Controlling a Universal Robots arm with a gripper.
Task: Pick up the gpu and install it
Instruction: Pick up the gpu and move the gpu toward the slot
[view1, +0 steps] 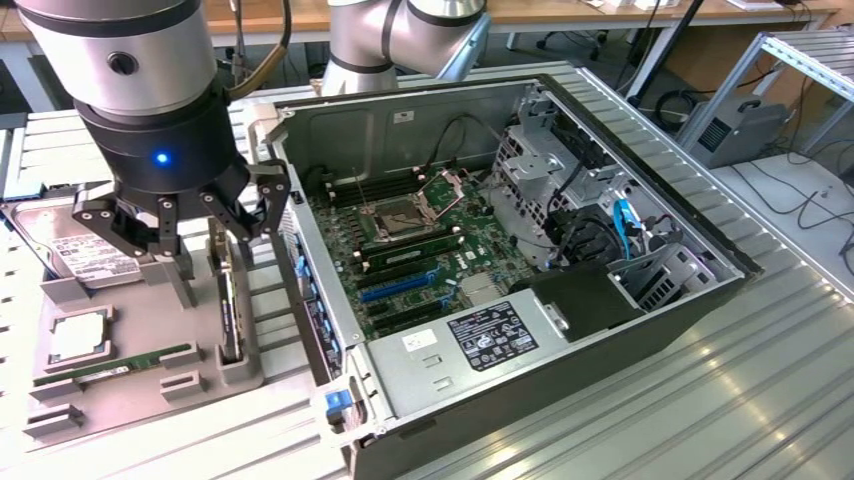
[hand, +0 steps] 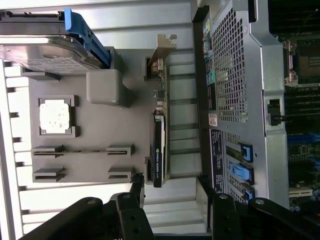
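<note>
Gpu (hand: 159, 150) black with green mark. Tray (hand: 100, 165) grey, drive (hand: 40, 55) silver with white label. Motherboard (view1: 414, 240) green, case (hand: 235, 75) silver with dotted vent pattern, blue clips.

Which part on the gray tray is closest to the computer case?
The gpu, on edge beside the case; the CPU, RAM stick and hard drive sit farther off.

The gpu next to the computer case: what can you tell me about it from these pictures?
The gpu is a slim card with a green circuit board, a black block on one face and a silver metal bracket at one end. It stands on edge in a slot of the grey holder, beside the open computer case, and is not yet installed. The open jaws hang over it.
</note>
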